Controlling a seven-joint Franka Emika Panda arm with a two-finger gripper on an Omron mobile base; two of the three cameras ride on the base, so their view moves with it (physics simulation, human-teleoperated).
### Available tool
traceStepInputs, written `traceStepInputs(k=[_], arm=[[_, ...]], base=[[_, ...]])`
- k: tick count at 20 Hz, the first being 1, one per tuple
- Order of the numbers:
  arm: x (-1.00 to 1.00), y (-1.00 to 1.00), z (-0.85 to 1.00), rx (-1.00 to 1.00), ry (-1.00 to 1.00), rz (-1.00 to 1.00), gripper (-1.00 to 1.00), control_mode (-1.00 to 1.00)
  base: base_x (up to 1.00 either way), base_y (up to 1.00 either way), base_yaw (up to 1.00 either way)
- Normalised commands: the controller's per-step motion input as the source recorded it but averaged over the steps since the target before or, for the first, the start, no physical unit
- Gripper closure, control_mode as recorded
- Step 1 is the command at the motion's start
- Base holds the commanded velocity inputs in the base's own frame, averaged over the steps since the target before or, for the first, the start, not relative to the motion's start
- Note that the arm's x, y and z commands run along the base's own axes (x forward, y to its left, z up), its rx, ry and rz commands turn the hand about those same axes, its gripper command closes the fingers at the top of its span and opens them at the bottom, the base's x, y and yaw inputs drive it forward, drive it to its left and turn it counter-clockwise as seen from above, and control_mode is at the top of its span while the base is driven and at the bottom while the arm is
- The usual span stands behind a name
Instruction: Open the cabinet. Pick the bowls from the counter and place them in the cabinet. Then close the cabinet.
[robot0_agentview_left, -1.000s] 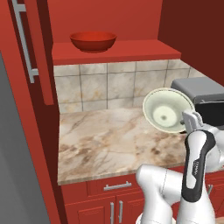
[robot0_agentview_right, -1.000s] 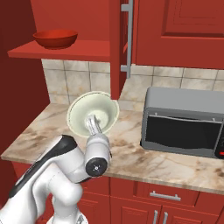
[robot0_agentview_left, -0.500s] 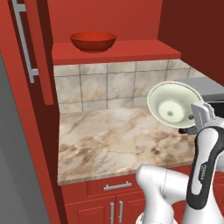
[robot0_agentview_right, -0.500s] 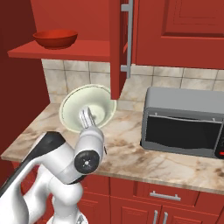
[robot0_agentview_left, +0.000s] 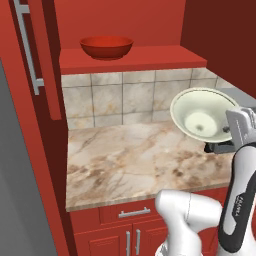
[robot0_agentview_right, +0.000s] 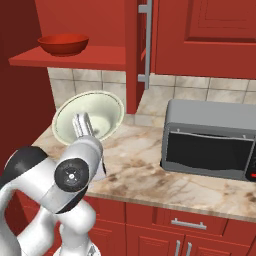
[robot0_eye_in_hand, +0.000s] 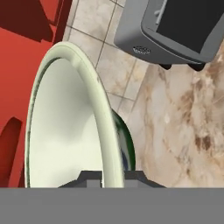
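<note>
The smaller pale greenish-white bowl (robot0_agentview_left: 200, 113) (robot0_agentview_right: 93, 112) hangs tipped on edge above the counter (robot0_agentview_left: 125, 160), its hollow facing the left base camera. My gripper (robot0_agentview_left: 231, 129) (robot0_agentview_right: 83, 126) (robot0_eye_in_hand: 113, 176) is shut on its rim, which runs between the fingertips in the hand view; the dark green foot (robot0_eye_in_hand: 126, 140) shows behind. The wider red bowl (robot0_agentview_left: 106, 46) (robot0_agentview_right: 63, 44) sits on the red shelf (robot0_agentview_left: 150, 57) of the cabinet. The cabinet stands open, its door (robot0_agentview_left: 35, 60) swung out to the left with its long silver handle (robot0_agentview_left: 27, 47).
A grey microwave (robot0_agentview_right: 210, 140) (robot0_eye_in_hand: 175, 26) stands on the counter to the right of the bowl. The other cabinet door (robot0_agentview_right: 135, 50) juts out edge-on with its handle (robot0_agentview_right: 146, 40). Tiled backsplash (robot0_agentview_left: 115, 97) lies below the shelf; base cabinets (robot0_agentview_right: 190, 230) below the counter.
The arm has carried the pale bowl a little higher above the counter, drifting left in the right base view. The red bowl and the cabinet door have stayed put.
</note>
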Motion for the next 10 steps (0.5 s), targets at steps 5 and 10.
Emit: traceStepInputs(k=[5,10], arm=[[-0.53,0.17,0.24,0.0,-0.04,-0.21,1.0,-1.0],[-0.33,0.12,0.24,-0.01,-0.11,-0.27,1.0,-1.0]], base=[[0.0,0.0,0.0],[0.0,0.0,0.0]])
